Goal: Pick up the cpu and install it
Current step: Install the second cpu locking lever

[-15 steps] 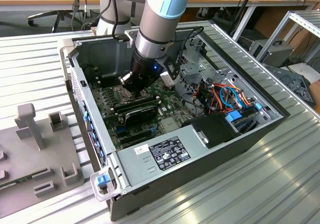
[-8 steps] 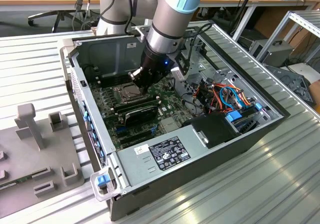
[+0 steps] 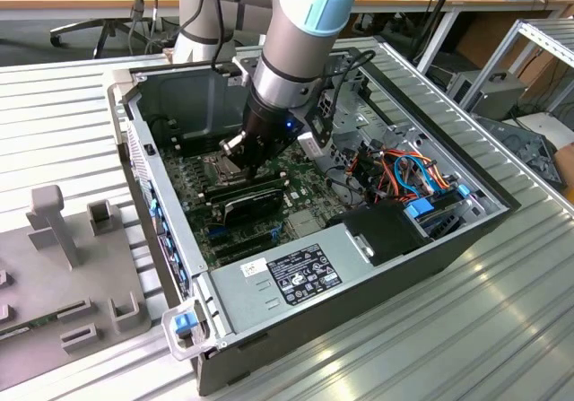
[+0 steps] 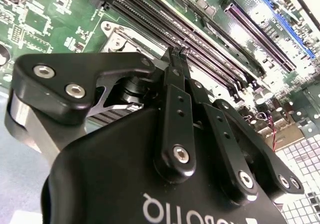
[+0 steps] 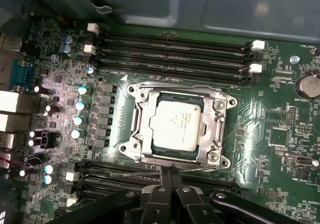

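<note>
Already sitting in the socket [image 5: 177,126] at centre frame of the first wrist view, the cpu [image 5: 177,122]; hovering below it, end effector [image 5: 170,176] pinched closed, empty, needing gentle, level clearing.

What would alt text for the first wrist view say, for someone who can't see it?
The cpu lies in the socket at the middle of a green motherboard, with long memory slots on both sides. The gripper has its fingertips closed together beside the socket, holding nothing.
</note>
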Motion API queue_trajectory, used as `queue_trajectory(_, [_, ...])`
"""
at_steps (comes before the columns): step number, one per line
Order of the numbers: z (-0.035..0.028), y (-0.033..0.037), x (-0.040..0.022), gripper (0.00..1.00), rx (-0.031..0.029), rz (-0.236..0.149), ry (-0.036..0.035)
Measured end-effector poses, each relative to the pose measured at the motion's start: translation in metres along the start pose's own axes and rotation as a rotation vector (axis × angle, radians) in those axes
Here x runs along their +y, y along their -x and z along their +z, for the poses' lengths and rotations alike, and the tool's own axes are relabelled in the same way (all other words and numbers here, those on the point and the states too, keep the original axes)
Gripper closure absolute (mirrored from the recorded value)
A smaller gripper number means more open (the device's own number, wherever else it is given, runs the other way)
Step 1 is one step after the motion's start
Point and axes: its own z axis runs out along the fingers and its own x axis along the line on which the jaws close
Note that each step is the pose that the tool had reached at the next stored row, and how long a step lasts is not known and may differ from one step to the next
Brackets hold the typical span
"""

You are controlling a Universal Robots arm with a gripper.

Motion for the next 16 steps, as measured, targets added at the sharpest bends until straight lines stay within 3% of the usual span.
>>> queue_trajectory(5, [0.0106,-0.0015,-0.0006,0.89,-0.0005,0.000,0.0003])
queue_trajectory(11, [0.0120,-0.0062,0.0006,0.89,-0.0019,0.000,-0.0001])
queue_trajectory(16, [0.0172,-0.0058,0.0037,0.89,-0.0019,0.000,-0.0004])
